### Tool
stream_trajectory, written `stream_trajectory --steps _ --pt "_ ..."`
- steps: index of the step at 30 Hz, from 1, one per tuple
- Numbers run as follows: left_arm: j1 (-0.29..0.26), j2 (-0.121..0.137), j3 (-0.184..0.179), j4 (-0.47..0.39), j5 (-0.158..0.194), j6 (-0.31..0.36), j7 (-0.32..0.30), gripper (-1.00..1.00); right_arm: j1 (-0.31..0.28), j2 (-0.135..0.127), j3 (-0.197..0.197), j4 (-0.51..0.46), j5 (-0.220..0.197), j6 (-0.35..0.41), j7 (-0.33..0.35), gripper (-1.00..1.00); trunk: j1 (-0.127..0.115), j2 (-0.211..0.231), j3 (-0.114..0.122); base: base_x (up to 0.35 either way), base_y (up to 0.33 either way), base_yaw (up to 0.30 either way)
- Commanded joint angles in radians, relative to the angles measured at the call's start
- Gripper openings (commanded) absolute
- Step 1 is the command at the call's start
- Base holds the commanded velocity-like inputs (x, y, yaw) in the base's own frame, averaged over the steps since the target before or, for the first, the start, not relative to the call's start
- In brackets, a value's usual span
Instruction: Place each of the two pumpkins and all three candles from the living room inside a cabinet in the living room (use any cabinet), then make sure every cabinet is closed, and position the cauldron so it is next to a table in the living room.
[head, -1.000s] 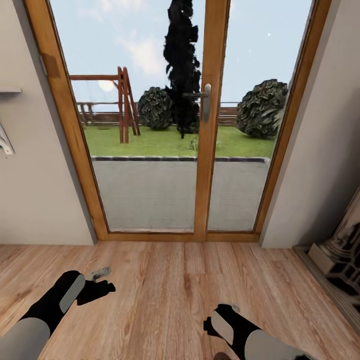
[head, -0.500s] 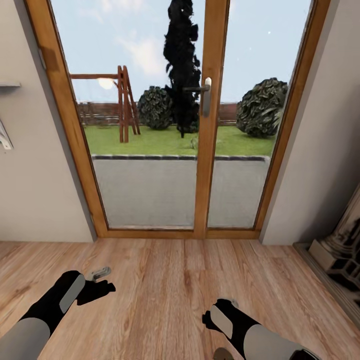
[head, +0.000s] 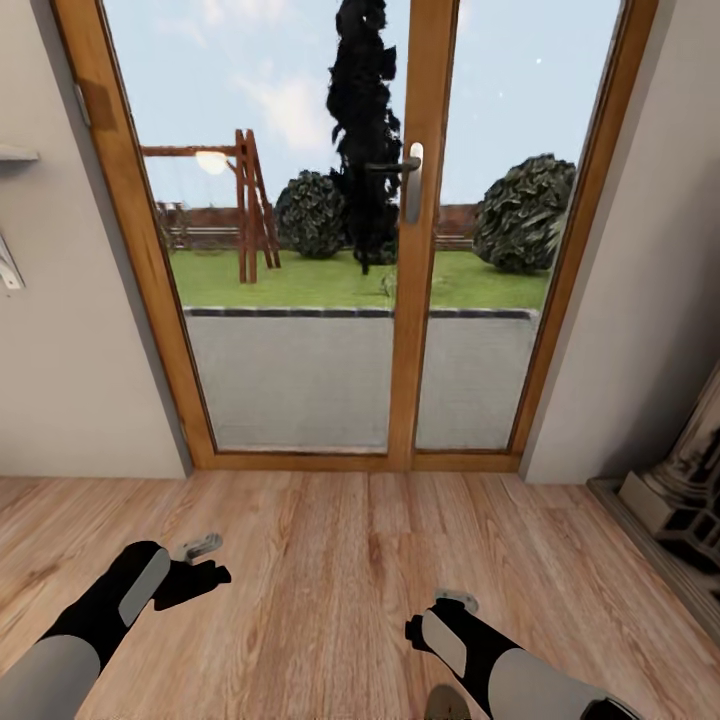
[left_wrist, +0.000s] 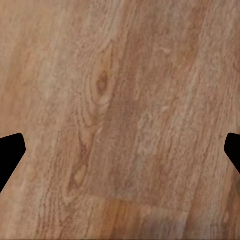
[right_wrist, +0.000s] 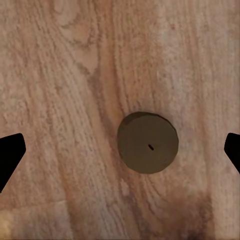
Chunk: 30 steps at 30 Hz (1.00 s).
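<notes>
Wood-plank floor (head: 340, 560); one candle (right_wrist: 148, 142) standing upright on it.

My right arm covers most of the candle (head: 445, 703), which the head view's lower edge also cuts. Both wrist views crop my pincer fingertips (right_wrist: 10, 152) at the side edges. The fireplace surround (head: 680, 490) is cut at the right edge.

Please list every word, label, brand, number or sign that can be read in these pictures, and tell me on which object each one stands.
There is no readable text.
Glass door with wooden frame: no sign or sticker.
Door handle: no brand mark.
Wooden floor: only wood grain.
Candle on the floor between the open right gripper's fingers: plain top, one small dark mark at its middle, not a letter.
Left gripper, open: black, unmarked.
</notes>
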Motion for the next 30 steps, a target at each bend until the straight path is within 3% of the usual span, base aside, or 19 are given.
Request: stream_trajectory --steps 1,21,30 --pt "-0.001 0.001 -0.005 -0.001 0.01 0.002 0.008 1.0 -0.001 -0.002 0.007 -0.002 -0.006 0.005 -0.006 1.0 0.004 -0.008 -0.004 0.0 0.0 0.0" --pt "-0.001 0.001 -0.005 -0.001 0.01 0.002 0.008 1.0 -0.001 -0.009 0.005 0.0 -0.008 0.002 -0.006 1.0 0.08 -0.148 -0.067 0.0 0.0 0.0" --pt "0.0 0.001 -0.005 -0.002 0.01 0.002 0.008 1.0 -0.001 -0.009 0.004 0.011 -0.008 0.004 -0.008 1.0 0.084 -0.15 -0.102 0.0 0.0 0.0"
